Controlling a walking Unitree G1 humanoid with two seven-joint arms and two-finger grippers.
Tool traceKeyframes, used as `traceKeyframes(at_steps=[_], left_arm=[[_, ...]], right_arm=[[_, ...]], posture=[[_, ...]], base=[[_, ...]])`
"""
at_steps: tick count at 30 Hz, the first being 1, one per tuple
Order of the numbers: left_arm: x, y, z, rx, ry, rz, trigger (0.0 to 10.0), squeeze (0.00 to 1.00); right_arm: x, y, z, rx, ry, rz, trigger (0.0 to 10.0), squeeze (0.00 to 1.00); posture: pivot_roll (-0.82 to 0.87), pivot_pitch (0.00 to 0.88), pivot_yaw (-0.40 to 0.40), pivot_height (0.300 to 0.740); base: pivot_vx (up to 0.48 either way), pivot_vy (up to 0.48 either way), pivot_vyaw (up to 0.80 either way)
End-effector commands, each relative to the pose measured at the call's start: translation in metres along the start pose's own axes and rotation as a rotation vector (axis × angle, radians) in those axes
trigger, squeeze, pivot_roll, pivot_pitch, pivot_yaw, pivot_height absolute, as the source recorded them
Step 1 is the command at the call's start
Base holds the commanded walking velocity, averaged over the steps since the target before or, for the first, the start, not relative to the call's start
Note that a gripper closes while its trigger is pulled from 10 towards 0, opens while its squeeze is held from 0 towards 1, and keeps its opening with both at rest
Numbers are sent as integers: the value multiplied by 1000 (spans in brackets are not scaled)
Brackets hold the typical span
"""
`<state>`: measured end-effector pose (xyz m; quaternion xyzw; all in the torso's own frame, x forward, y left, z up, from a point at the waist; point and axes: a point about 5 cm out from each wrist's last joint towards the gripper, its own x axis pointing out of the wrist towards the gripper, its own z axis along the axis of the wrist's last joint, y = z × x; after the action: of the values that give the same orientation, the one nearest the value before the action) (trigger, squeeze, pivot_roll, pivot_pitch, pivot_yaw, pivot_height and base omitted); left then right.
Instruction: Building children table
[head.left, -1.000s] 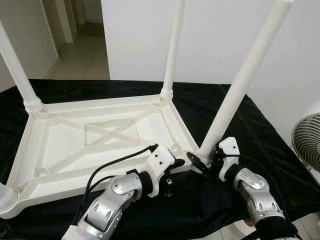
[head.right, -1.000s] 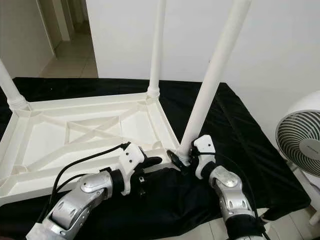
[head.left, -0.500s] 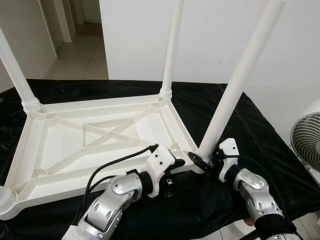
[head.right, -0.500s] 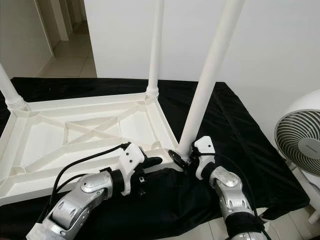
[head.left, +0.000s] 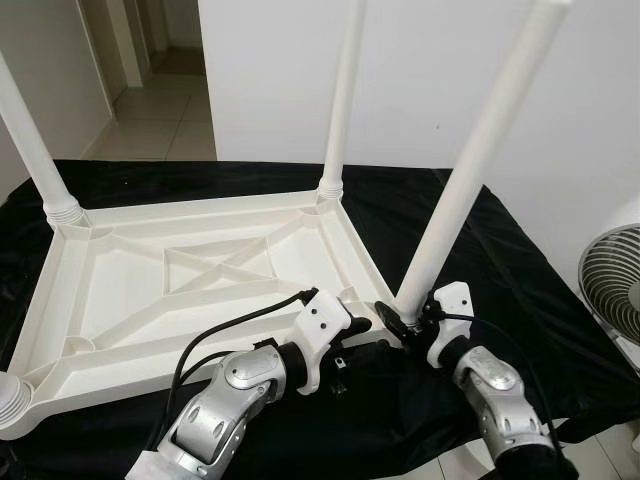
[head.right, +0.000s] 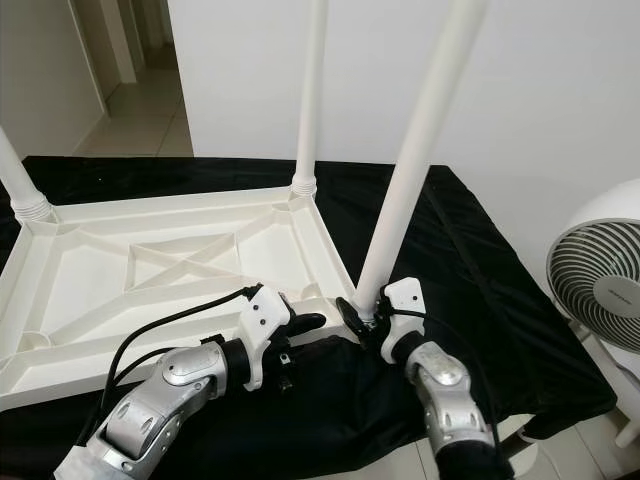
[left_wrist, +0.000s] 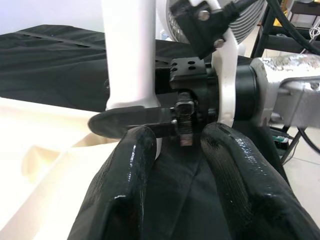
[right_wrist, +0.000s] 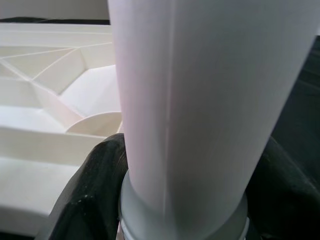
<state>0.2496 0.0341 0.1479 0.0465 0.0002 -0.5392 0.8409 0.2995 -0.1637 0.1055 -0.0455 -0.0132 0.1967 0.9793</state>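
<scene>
A white plastic children's table (head.left: 120, 290) lies upside down on a black cloth. Three white legs stand in its corners, one at the back right (head.left: 343, 100), one at the back left (head.left: 30, 140) and one at the near left (head.left: 10, 400). A fourth leg (head.left: 470, 170) leans to the right over the near right corner. My right gripper (head.left: 400, 318) is shut on its base, and its black fingers (right_wrist: 95, 180) wrap the leg (right_wrist: 200, 100). My left gripper (head.left: 358, 335) hovers beside the table's near edge, open and holding nothing, its fingers (left_wrist: 120, 190) pointing at the right gripper.
The black cloth (head.left: 500, 250) covers the low platform under the table and ends close in front of me. A white fan (head.left: 612, 280) stands on the floor at the right. A white wall is behind, with a tiled hallway (head.left: 150, 110) at the back left.
My right forearm has shifted a little to the left and the held leg leans slightly less. The left arm has stayed put.
</scene>
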Motion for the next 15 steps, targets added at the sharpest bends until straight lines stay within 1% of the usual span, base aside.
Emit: traceKeyframes(at_steps=[1,2,3,6,8,9,10,12,13,14,15], left_arm=[[2,-1,1,2,2,-23,10000,0],[2,-1,1,2,0,-22,10000,0],[2,-1,1,2,0,-22,10000,0],[2,-1,1,1,-1,-22,10000,0],[2,-1,1,1,-1,-22,10000,0],[2,-2,1,1,-1,-23,10000,0],[2,-2,1,1,-1,-23,10000,0],[3,-3,0,-1,-4,-24,10000,0],[3,-4,0,-2,-5,-24,10000,0],[3,-4,0,-2,-5,-24,10000,0],[3,-4,0,-3,-5,-24,10000,0]], right_arm=[[-2,1,-8,21,51,-41,10000,0],[-3,1,-8,37,44,-128,10000,0],[-3,1,-8,37,44,-128,10000,0],[-5,1,-11,50,72,-347,10000,0],[-5,1,-11,50,72,-347,10000,0],[-6,4,-13,62,86,-398,10000,0],[-6,4,-13,62,86,-398,10000,0],[-4,16,-15,114,96,-445,10000,0],[-2,23,-15,136,96,-435,10000,0],[-2,23,-15,136,96,-435,10000,0],[-1,26,-12,125,88,-419,10000,0]], posture=[[-11,0,-31,740],[-12,0,-33,740],[-12,0,-33,740],[-11,1,-38,740],[-11,1,-38,740],[-11,1,-38,740],[-11,1,-38,740],[-5,0,-49,740],[-6,0,-51,740],[-6,0,-51,740],[-8,0,-50,740]], base=[[0,0,0],[0,0,0],[0,0,0],[0,0,0],[0,0,0],[0,0,0],[0,0,0],[0,0,0],[0,0,0],[0,0,0],[0,0,0]])
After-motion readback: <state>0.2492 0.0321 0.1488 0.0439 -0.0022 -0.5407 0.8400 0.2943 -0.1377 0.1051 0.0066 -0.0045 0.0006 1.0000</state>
